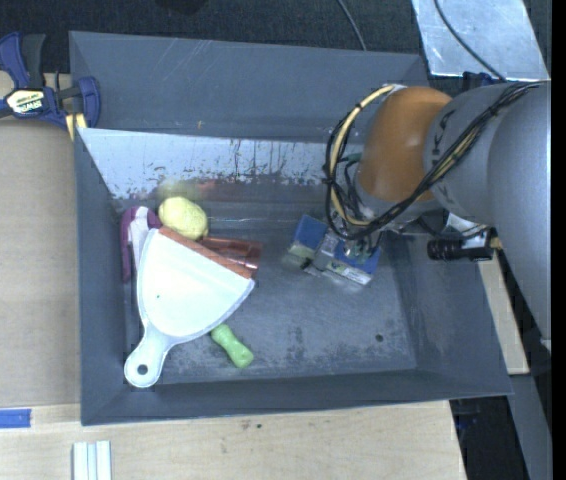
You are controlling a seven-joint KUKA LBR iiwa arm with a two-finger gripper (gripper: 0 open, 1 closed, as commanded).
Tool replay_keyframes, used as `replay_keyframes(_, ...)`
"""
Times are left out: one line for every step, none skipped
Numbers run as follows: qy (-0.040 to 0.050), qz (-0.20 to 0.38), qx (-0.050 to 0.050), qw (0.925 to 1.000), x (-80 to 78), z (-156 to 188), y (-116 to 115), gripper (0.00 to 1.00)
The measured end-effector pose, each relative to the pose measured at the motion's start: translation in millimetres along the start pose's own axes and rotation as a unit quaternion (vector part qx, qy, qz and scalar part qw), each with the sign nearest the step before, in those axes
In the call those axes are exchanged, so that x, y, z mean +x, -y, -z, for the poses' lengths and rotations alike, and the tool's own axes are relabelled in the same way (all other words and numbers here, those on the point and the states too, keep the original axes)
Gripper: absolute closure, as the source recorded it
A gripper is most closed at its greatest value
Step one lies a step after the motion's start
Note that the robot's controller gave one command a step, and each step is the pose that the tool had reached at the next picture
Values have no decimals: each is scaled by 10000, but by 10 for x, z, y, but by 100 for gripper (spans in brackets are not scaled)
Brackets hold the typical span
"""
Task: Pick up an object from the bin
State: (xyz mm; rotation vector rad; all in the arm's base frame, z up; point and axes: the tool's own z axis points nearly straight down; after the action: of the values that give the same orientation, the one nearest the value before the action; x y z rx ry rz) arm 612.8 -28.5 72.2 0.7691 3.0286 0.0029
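White fan-shaped scoop (188,293), ring-ended handle, apart from gripper (313,256)

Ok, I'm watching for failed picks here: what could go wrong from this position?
The jaws hang over bare bin floor, apart from the things at the left; closing here would likely catch nothing. The white scoop lies over the brown sticks, beside the yellow lump; a reach there could shove the heap rather than grip one thing. The scoop's broad curved shell may slip from a pinch.

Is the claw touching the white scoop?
Apart. The camera view shows bare grey bin floor between the claw and the white scoop.
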Motion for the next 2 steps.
replay_keyframes(-1,7,1,10000,2,167,7,100)
replay_keyframes(15,12,-5,10000,-10,338,5,100)
